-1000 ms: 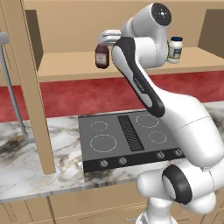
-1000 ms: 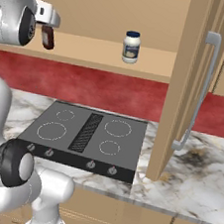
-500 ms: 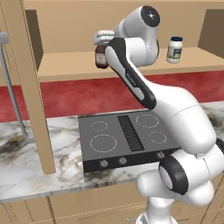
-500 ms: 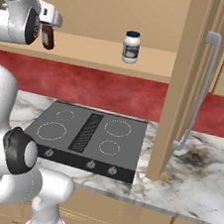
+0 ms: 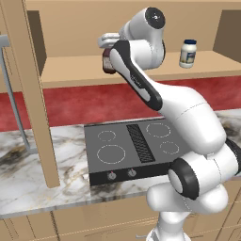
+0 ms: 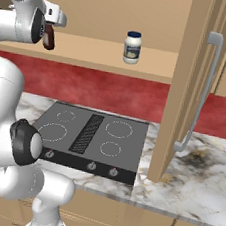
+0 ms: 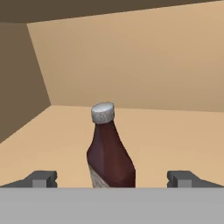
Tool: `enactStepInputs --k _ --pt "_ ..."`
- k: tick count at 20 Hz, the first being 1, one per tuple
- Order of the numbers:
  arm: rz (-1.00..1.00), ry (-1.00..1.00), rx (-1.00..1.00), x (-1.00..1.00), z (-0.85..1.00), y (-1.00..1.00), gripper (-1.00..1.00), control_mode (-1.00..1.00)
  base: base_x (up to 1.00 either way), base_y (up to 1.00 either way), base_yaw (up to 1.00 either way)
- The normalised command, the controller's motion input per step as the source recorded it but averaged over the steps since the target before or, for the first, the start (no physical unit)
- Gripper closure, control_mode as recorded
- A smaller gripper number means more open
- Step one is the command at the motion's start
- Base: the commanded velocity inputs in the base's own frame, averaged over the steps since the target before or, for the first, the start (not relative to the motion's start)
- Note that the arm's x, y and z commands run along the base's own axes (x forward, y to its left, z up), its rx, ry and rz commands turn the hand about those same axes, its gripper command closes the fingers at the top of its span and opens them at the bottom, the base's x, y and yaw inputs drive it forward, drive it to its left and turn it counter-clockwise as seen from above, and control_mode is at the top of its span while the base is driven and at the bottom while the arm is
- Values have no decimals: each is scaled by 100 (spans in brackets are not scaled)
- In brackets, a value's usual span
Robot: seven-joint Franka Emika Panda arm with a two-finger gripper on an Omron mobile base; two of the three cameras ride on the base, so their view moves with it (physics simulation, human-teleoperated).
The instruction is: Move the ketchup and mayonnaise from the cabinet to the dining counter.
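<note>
The tool (image 7: 112, 179) is spread wide and grips nothing; in the hand view its two fingertips (image 7: 41, 178) stand well apart on either side of the ketchup (image 7: 109, 151), which stands upright on the cabinet (image 5: 70, 70) shelf between them, untouched. Against a second ago the arm has folded higher and its wrist has drawn in closer to the ketchup (image 5: 108, 61), so the forearm now covers part of the bottle in the left base view. The mayonnaise (image 6: 132, 47) stands upright where it was, farther along the same shelf, well apart from the ketchup (image 6: 48, 37). Below, the cooktop (image 6: 89, 137) sits in the marble tabletop (image 6: 196, 181), unchanged.
</note>
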Motion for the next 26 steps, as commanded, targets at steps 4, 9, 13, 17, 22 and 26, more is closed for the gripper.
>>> enactStepInputs --k 4,9,13,17,22,26 --pt "0 0 0 29 -9 11 -100 -100 0 0 0" --pt "0 0 0 23 -5 9 -100 -100 0 0 0" --pt "0 0 0 12 -2 1 -100 -100 0 0 0" --pt "0 0 0 7 -3 4 -100 -100 0 0 0" --pt "0 0 0 8 -7 8 -100 -100 0 0 0" --pt "0 0 0 11 -9 6 -100 -100 0 0 0"
